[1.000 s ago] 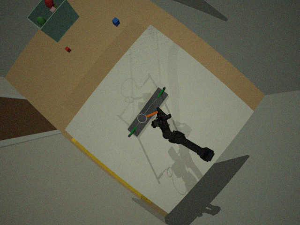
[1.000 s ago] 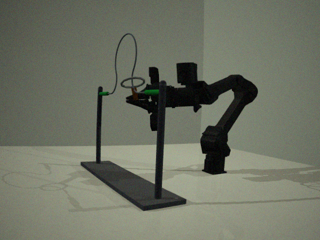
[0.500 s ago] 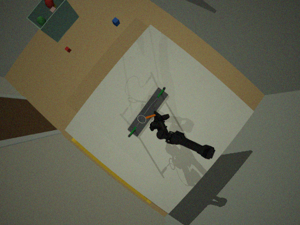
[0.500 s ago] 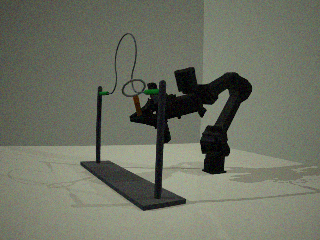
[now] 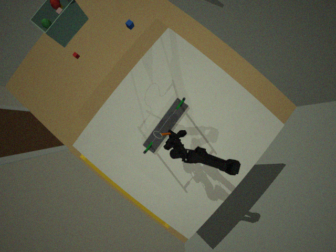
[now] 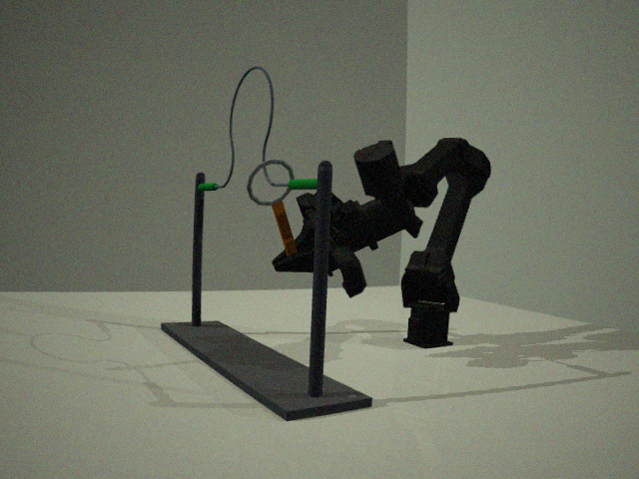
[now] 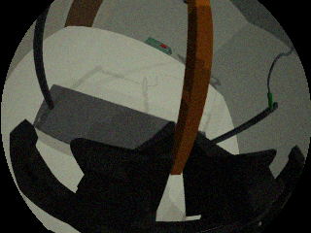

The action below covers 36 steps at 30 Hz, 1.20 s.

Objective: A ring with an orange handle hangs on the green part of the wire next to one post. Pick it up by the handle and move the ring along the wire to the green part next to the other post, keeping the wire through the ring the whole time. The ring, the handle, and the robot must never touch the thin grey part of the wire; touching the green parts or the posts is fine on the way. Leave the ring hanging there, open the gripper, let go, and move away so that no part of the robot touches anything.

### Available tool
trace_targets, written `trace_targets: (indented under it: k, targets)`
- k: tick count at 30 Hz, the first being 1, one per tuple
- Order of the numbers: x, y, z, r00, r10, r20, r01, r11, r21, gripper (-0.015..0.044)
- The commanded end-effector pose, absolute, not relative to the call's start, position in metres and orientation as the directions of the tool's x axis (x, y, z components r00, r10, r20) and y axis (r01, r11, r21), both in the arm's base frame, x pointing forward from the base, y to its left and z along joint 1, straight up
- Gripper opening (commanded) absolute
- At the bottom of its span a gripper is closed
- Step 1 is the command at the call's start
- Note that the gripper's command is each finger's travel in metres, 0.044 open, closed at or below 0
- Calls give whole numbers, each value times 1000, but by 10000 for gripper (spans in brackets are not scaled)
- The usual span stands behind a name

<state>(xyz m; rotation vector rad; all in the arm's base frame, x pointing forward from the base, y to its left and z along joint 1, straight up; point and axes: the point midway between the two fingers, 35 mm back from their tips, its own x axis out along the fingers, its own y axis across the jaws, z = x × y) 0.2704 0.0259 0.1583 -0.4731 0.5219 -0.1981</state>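
The ring [image 5: 154, 132] [image 6: 249, 184] is around the lower grey wire [image 6: 272, 98], beside the green part [image 5: 148, 147] [image 6: 305, 184] at the near post [image 6: 319, 288] of the exterior view. Whether its rim touches the wire cannot be told. The orange handle [image 5: 165, 134] [image 6: 283, 227] [image 7: 196, 73] slants down from the ring. My gripper [image 5: 170, 132] [image 6: 290, 255] [image 7: 177, 126] is shut on the handle's lower end, below the wire on the robot's side. The other green part [image 5: 180, 104] [image 6: 208, 187] is at the far post [image 6: 196, 257].
The wire makes a tall loop between the posts. A dark base plate [image 5: 163, 122] [image 6: 232, 355] [image 7: 97, 116] joins the posts below. The near post stands before part of the arm in the exterior view. A blue cube [image 5: 129, 24], a red block [image 5: 76, 55] and a green bin [image 5: 66, 29] are farther off.
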Motion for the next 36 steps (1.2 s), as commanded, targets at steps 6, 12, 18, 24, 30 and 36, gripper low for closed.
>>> trace_targets:
  k: [6, 12, 18, 24, 30, 36]
  targets:
    - [270, 56, 149, 846, -202, -494, 57, 954, -294, -150]
    - [269, 73, 146, 844, -152, -515, 54, 978, -201, -150]
    - [269, 86, 145, 842, -115, -527, 53, 990, -132, -150]
    - [268, 99, 145, 842, -88, -533, 52, 995, -82, -150]
    - [267, 107, 145, 842, -77, -535, 52, 997, -61, -150]
    - [267, 114, 145, 842, -72, -535, 52, 997, -52, -150]
